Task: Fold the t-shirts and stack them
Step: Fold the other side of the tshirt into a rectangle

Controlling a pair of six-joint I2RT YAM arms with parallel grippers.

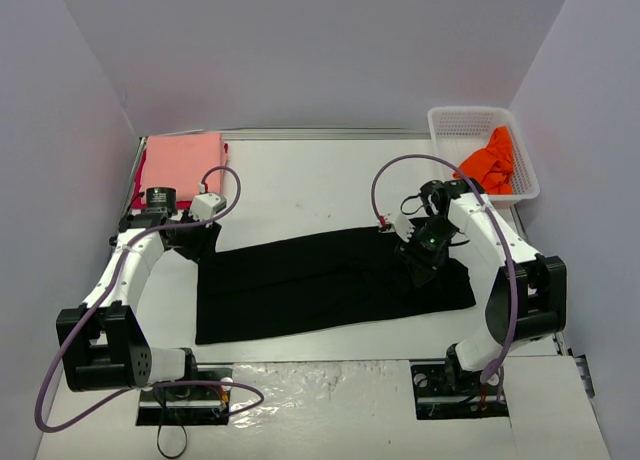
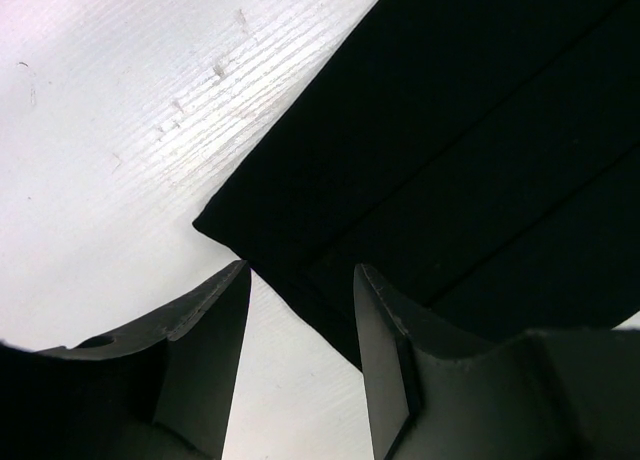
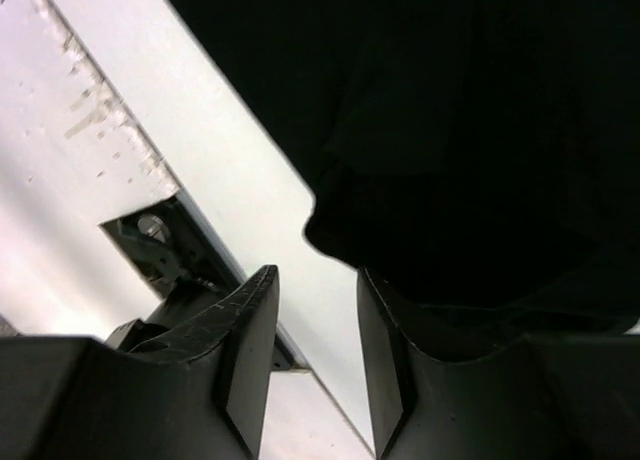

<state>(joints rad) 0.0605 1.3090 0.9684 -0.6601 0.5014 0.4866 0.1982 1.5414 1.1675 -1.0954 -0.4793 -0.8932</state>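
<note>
A large black t-shirt lies folded into a long band across the middle of the table. My left gripper stands open over its left end; in the left wrist view the gripper frames a corner of the cloth, with bare table between the fingers. My right gripper is open over the shirt's right end. The right wrist view has this gripper beside a rounded fold of black cloth, gripping nothing. A folded salmon-pink t-shirt lies at the back left on a red one. An orange t-shirt sits in the basket.
The white mesh basket stands at the back right corner. Grey walls close in the table on three sides. A dark opening with a screw shows in the table edge near the right gripper. Purple cables loop off both arms.
</note>
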